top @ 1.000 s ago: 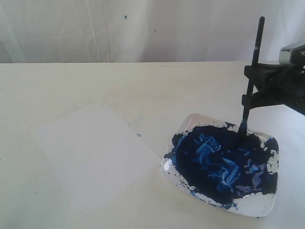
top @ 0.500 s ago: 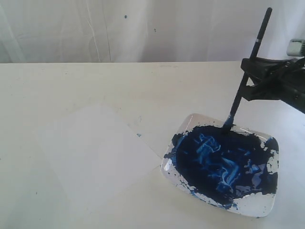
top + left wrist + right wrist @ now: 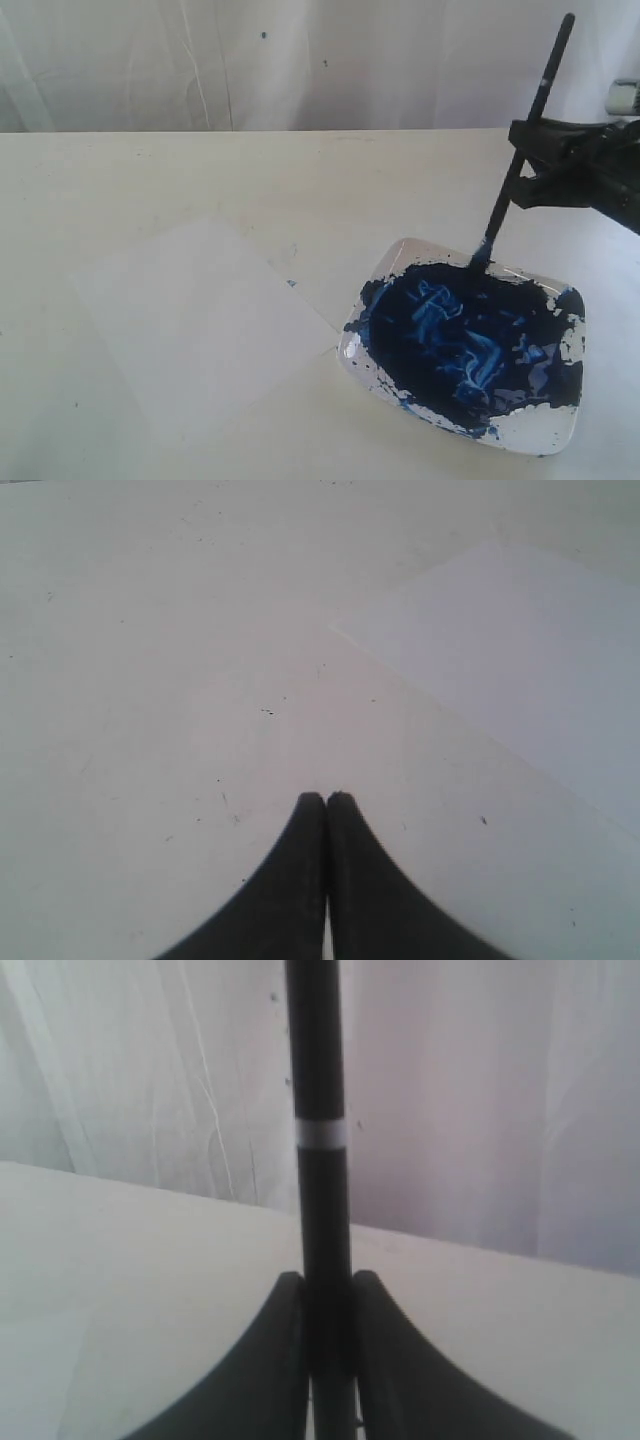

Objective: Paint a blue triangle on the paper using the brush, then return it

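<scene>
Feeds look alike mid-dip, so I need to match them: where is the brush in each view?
Exterior: brush upper right, tilted, tip at the paint dish's far edge, held by the right gripper.
Left wrist: not in it.
Right wrist: brush through the middle, between the jaws.
Shared landmark: the white table, in all three.

Clear dish (image 3: 545, 432) near front right corner of table (image 3: 200, 170). Dish full of dark blue paint (image 3: 440, 350) with pale swirls, smeared out to rim. Tiny blue spot (image 3: 290, 283) on table near dish, on side toward left edge. White curtain (image 3: 150, 60) behind back edge, few dark dots on it.
</scene>
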You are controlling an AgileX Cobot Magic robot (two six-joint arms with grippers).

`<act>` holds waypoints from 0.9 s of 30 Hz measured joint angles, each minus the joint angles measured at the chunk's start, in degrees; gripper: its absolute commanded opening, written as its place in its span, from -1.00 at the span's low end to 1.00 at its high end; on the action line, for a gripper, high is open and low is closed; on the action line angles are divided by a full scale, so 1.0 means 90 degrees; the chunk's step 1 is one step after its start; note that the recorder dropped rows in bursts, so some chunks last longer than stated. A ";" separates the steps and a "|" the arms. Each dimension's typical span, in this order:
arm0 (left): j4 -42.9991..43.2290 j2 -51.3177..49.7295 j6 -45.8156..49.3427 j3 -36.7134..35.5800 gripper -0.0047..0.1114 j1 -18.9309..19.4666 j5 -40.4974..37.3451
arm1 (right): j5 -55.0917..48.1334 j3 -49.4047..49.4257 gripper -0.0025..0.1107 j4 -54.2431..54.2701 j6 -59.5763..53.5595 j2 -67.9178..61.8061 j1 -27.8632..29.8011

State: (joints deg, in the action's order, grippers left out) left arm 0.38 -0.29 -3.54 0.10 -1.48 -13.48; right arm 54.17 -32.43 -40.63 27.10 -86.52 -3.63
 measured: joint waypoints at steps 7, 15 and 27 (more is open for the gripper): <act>0.0000 0.0000 0.0000 0.0000 -0.92 0.0000 0.0000 | 0.0564 0.0000 -0.84 -0.0023 0.0471 0.0633 0.0000; 0.0000 0.0000 0.0000 0.0000 -0.92 0.0000 0.0000 | 0.0593 0.0000 -0.84 0.0096 0.1108 0.0953 0.0000; 0.0000 0.0000 0.0270 0.0000 -0.92 0.0000 0.0173 | -0.0108 0.0000 -0.84 0.0172 0.1108 0.0963 0.0000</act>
State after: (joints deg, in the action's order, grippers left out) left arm 0.38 -0.29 -1.11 0.10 -1.48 -11.92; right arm 53.20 -32.43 -39.08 37.07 -77.85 -3.63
